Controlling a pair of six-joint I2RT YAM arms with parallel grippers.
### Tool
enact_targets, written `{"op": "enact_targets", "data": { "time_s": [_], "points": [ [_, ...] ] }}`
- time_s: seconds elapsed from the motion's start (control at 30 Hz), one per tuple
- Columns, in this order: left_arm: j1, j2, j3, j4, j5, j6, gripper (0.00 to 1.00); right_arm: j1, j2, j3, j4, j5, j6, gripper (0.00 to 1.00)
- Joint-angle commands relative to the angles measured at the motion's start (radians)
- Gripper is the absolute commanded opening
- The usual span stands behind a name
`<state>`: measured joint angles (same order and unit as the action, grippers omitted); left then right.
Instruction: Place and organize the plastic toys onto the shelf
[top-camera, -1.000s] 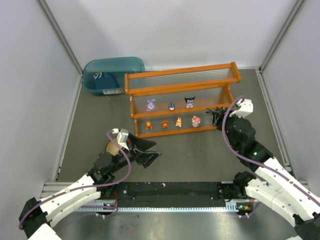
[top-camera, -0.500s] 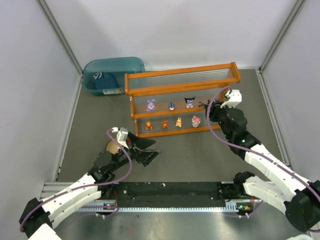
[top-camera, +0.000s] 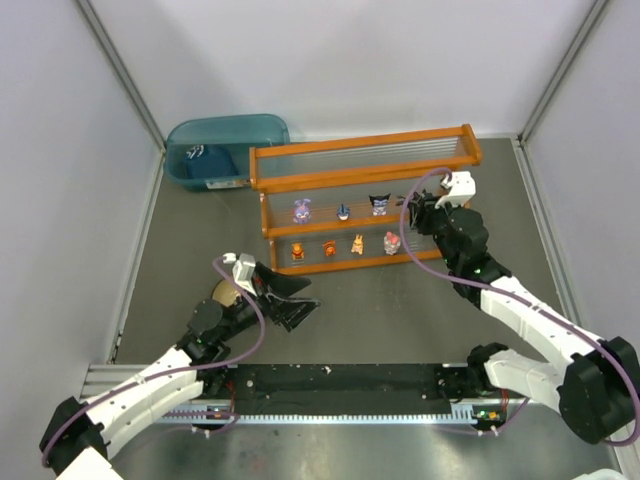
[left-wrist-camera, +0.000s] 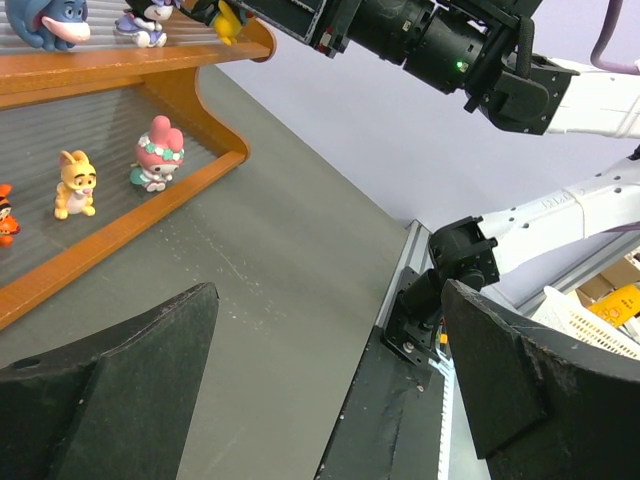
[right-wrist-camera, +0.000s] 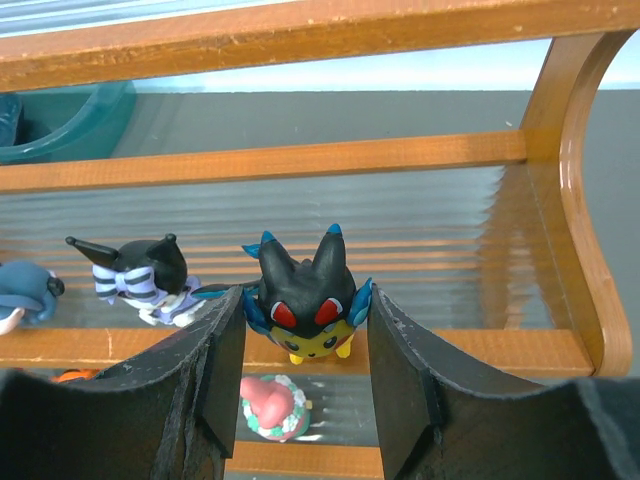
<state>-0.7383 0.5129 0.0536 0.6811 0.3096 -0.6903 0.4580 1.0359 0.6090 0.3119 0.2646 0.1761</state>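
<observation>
At the right end of the shelf (top-camera: 360, 148), my right end effector (right-wrist-camera: 305, 312) pinches a black toy with blue-tipped ears (right-wrist-camera: 305, 285) between both pads, its face toward the wrist camera. It sits at the front rail of the upper tier, just right of the black figurine (right-wrist-camera: 140, 275); whether it touches the ribbed plastic I cannot tell. On that upper tier I also see the purple bunny (top-camera: 300, 210) and the small dark-blue one (top-camera: 343, 211). Below, on the lower tier, three orange toys (top-camera: 328, 248) stand in a row with the pink-red one (top-camera: 391, 241) at their right. My left end effector (top-camera: 298, 305) is spread wide, holding nothing, over the desk (top-camera: 400, 310) well in front of the shelf. Behind the shelf's left end lies the teal bin (top-camera: 215, 135)
</observation>
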Motion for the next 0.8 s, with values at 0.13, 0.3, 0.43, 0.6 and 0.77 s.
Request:
{"op": "enact_targets", "data": {
  "time_s": [0.13, 0.3, 0.43, 0.6, 0.77],
  "points": [
    [0.031, 0.021, -0.032, 0.083, 0.034, -0.012, 0.99, -0.033, 0.053, 0.057, 0.15, -0.019, -0.052, 0.0],
    [0.039, 0.039, -0.031, 0.1, 0.039, -0.014, 0.99, -0.041, 0.082, 0.061, 0.164, -0.01, -0.059, 0.0],
    [0.043, 0.053, -0.028, 0.109, 0.046, -0.014, 0.99, -0.044, 0.101, 0.055, 0.185, 0.002, -0.061, 0.0],
    [0.05, 0.07, -0.026, 0.13, 0.052, -0.017, 0.99, -0.045, 0.124, 0.057, 0.202, 0.015, -0.058, 0.0],
    [0.054, 0.085, -0.026, 0.146, 0.059, -0.017, 0.99, -0.047, 0.135, 0.061, 0.2, 0.016, -0.064, 0.0]
  ]
}}
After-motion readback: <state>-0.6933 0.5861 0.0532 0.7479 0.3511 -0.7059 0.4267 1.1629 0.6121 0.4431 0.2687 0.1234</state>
